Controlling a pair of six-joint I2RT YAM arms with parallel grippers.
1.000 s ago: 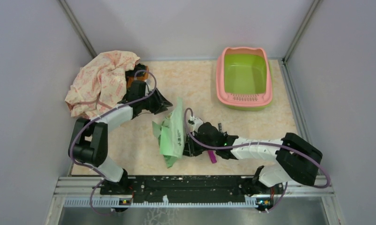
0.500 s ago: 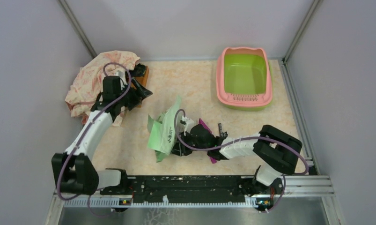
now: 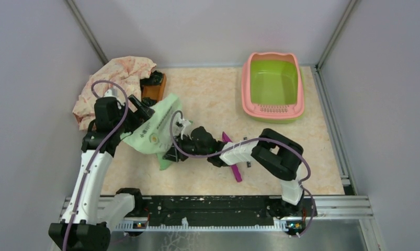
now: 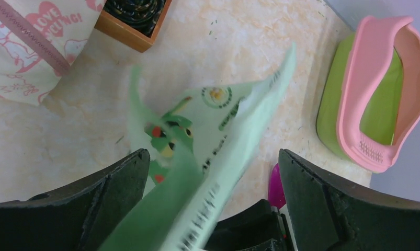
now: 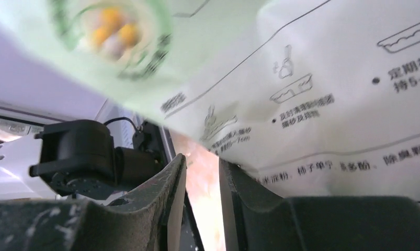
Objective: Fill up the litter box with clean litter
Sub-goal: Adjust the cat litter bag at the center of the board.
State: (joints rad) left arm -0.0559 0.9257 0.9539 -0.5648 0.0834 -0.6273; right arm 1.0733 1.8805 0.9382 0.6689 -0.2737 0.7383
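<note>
- Spreading under everything is the flat counter (image 3: 213,99), a matte surface in pale beige with a marbled pattern.
- At the far left corner sits a crumpled cream fabric cloth (image 3: 116,83) printed with pink hearts and lettering. It is soft and heaped in folds.
- At the far right corner stands the litter box (image 3: 273,109), a rectangular tray of rigid, glossy plastic. It has a rounded pink rim, a smooth lime-green basin and a slotted pink ledge at its near end, and it is well apart from both arms.
- Left of centre is the light green printed bag (image 3: 154,128), a thin crinkled film with a round logo and small black text. It is spread between the two arms.
- The left gripper (image 4: 213,157) has its black jaws wide apart, with the blurred bag film rising loosely between them.
- The right gripper (image 5: 201,159) has its scuffed jaws close, with a slim gap between them. The bag presses at their tips, and I cannot tell whether they pinch it.
- A small brown wooden tray (image 3: 151,94), square-edged with dark patterned contents, sits just beside the cloth.
- A purple plastic scoop (image 3: 236,172), slim and flat-handled, lies partly under the right forearm.
</note>
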